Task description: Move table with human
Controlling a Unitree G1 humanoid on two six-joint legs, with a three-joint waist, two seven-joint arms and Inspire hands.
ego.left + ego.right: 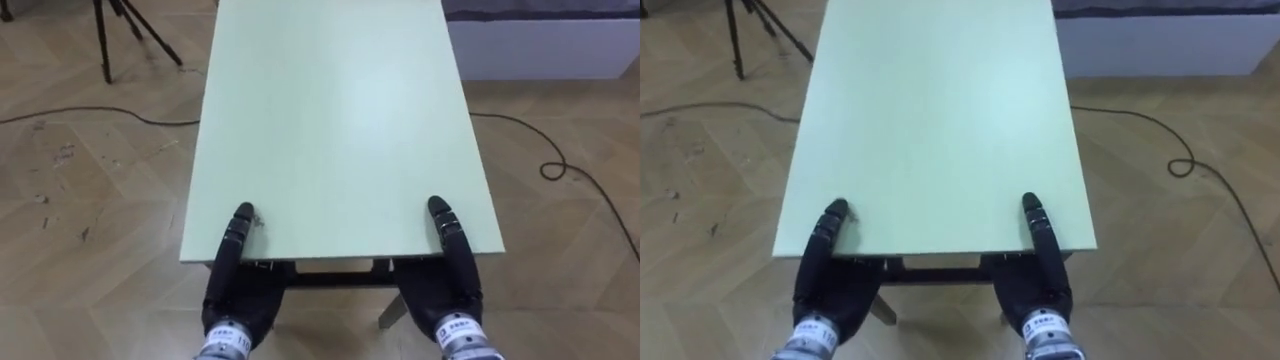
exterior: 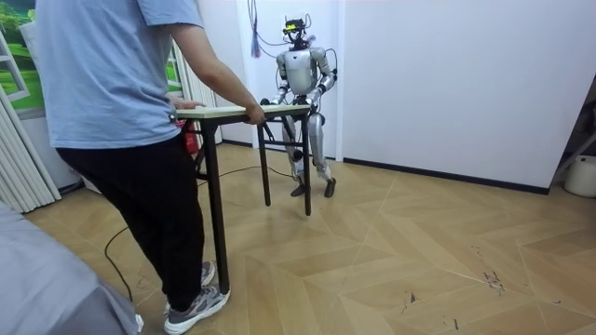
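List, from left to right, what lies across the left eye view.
Tripod legs → left hand → right hand → white-sided furniture. The table spans both hands, so it is left unplaced.

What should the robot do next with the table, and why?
Probably take one small step along with the person, holding the top level. Its left hand and right hand each clamp the near edge of the light green rectangular table, thumbs on top, and the person holds the far end, so both ends look ready to travel.
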